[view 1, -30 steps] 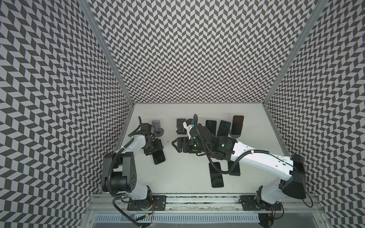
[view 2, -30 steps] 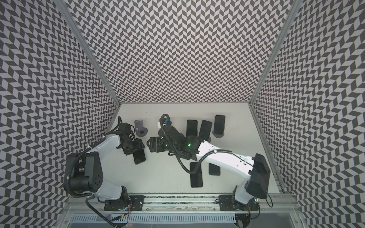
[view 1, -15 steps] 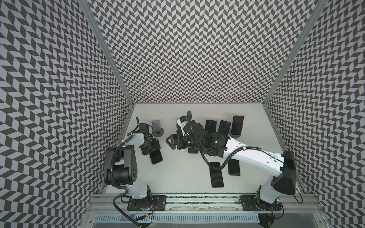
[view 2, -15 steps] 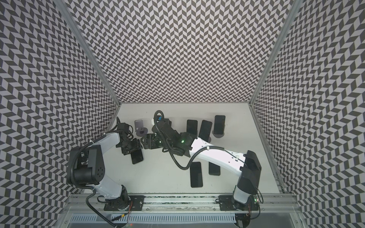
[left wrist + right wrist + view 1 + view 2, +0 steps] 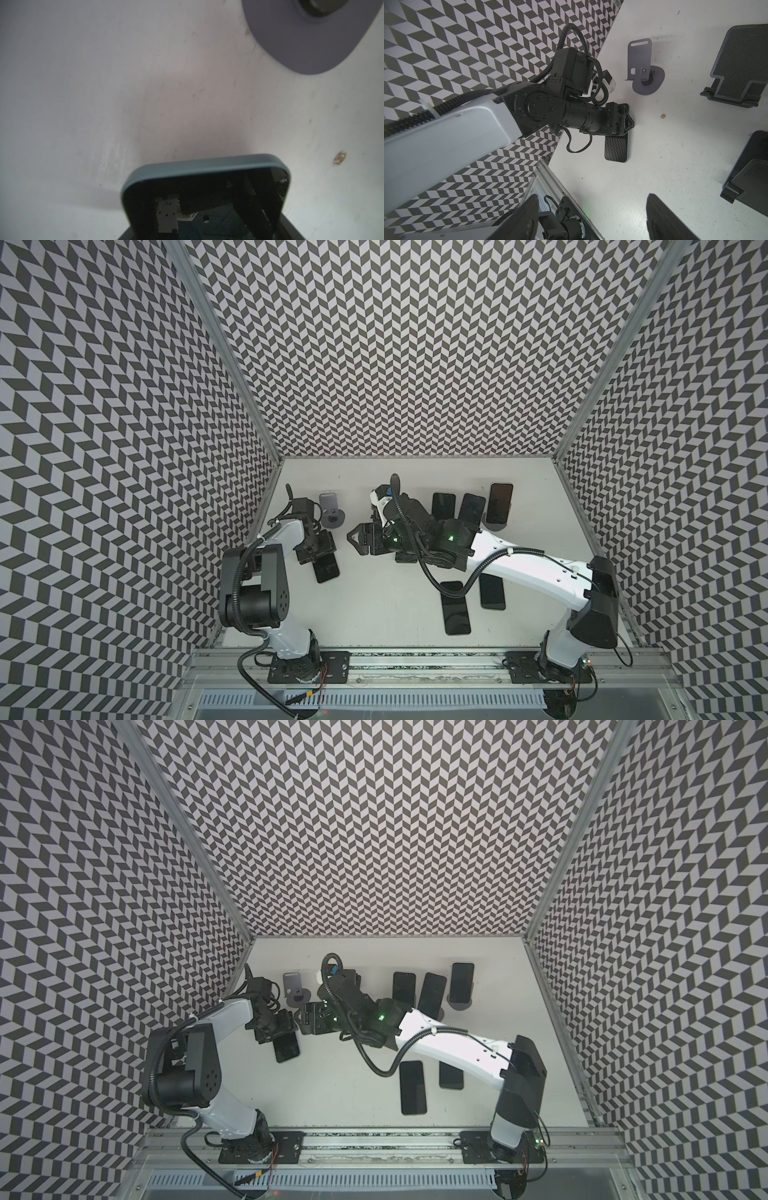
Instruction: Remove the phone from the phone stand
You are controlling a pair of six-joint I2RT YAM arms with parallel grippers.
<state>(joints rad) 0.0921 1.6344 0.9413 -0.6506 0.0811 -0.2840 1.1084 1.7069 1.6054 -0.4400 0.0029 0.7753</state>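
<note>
The phone [image 5: 327, 580] is already sitting clear of the grey phone stand [image 5: 331, 512], which is standing empty near the back left of the bench [image 5: 374, 626]. The left gripper [image 5: 319, 556] is hanging low just in front of that stand. As far as the left wrist view lets me judge, its jaws are grasping the phone by its side edges, toward its back end. The phone's teal-edged rim is filling the bottom of that view, and the stand's round base [image 5: 311, 41] is lying well apart from it. The phone is being kept down close to the bench.

The right gripper [image 5: 354, 537] is reaching across the middle, near the left one. In the right wrist view its jaws are standing released, with nothing between them.

So the lift-off from this stand is looking done. What is remaining, by my judgement, is laying the phone flat and letting go.

Three other phones [image 5: 471, 510] are leaning propped at the back right, so more stands may be waiting. Two flat phones [image 5: 457, 608] are lying on the bench nearer the front.
</note>
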